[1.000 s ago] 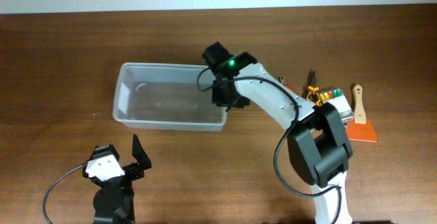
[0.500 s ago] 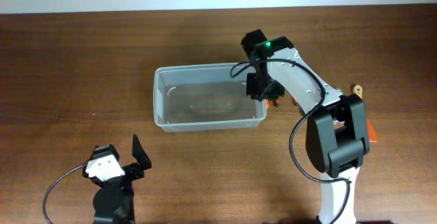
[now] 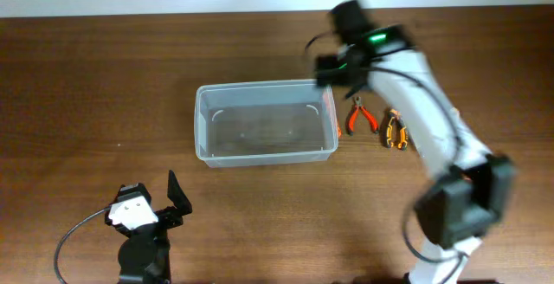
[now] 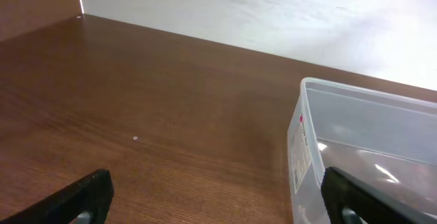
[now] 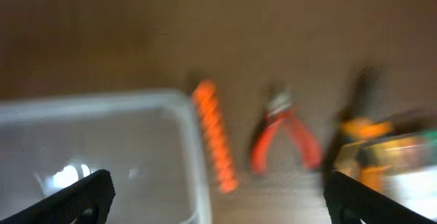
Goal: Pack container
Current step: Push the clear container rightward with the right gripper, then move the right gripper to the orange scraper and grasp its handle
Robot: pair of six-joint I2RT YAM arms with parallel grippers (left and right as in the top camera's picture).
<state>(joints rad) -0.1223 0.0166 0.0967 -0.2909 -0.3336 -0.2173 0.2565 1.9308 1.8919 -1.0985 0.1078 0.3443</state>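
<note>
I count one container (image 3: 264, 86), clear and rectangular. It stands on the brown surface (image 3: 86, 102) near the middle, with its long sides running across in front of me. From my left wrist I see one corner of it (image 4: 355, 115), with a small label (image 4: 298, 149) on the end wall.

To its right lie two pairs of pliers. The red-handled pliers (image 3: 359, 118) are nearer the container, and the orange-and-black pliers (image 3: 396, 132) are just beyond them. One orange ribbed piece (image 3: 331, 115) lies right against the container's right end wall, though I cannot tell whether it touches it. My right wrist view is blurred but shows the same row: container wall (image 5: 194, 156), orange ribbed piece (image 5: 215, 138), red-handled pliers (image 5: 283, 138), and orange-and-black pliers (image 5: 365, 138).

My right arm reaches out long over the pliers. My right gripper (image 3: 331, 66) hangs above the container's far right corner with its fingers (image 5: 89, 195) spread wide, holding nothing.

My left arm sits folded at the near edge, well apart from the container. My left gripper (image 3: 154, 202) is held well above the surface with its fingers (image 4: 82, 200) also spread wide and bare.
</note>
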